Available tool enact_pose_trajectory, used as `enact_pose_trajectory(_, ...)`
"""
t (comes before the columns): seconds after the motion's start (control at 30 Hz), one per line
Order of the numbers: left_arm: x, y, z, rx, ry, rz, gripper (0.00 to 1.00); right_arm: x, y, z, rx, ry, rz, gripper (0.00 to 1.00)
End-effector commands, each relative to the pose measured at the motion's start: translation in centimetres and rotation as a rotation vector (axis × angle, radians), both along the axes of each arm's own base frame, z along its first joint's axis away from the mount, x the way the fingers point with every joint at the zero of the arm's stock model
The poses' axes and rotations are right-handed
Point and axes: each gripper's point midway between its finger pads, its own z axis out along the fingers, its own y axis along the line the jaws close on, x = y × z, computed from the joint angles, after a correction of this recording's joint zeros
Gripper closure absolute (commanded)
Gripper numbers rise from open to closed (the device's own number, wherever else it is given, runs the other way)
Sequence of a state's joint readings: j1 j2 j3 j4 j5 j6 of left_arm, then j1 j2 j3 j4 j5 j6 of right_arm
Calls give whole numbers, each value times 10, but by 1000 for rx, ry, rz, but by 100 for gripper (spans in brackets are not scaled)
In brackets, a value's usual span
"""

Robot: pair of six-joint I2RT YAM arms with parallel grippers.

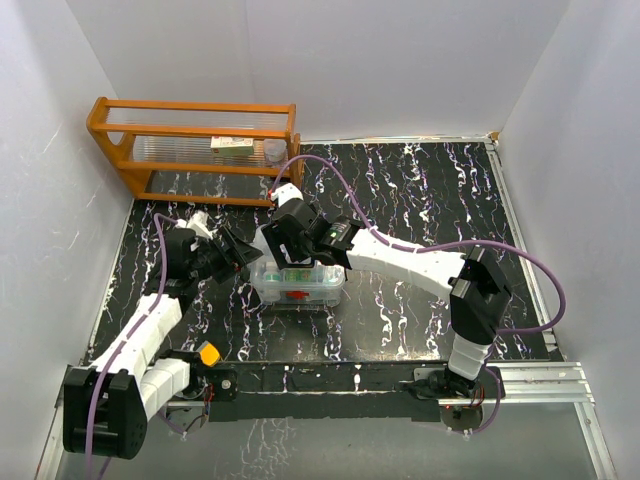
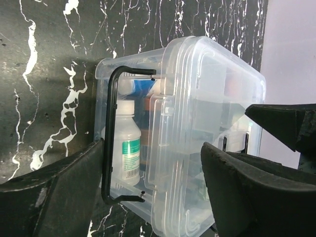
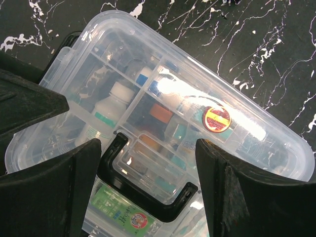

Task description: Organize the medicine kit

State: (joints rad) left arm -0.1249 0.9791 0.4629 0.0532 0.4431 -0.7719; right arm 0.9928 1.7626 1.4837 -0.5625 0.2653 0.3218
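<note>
Left tool flanked the box end, right tool straddled the lid handle. Both were spread wide, holding nothing, probably bracing it to press shut.

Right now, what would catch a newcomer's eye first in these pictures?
A clear kit sits in the middle of the table, lid on, bottles inside. The left gripper hangs at its left end and the right gripper over its dark handle, both with jaws apart. An orange rack stands in the far left corner.
</note>
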Motion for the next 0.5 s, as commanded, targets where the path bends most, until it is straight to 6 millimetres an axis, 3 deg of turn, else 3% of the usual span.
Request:
enact_pose_trajectory(0.0,-14,0,12,28,23,-47,28,-25,-23,-58,-143,153,-9,25)
enact_pose_trajectory(0.17,-19,-4,21,22,16,-83,34,-25,-26,-64,-161,159,-15,26)
enact_pose_trajectory(0.33,-33,-8,10,29,97,-155,42,-26,-25,-67,-162,170,-14,26)
enact_pose_trajectory(0.47,-39,-9,15,42,86,-189,48,-26,-23,-67,-151,171,-16,26)
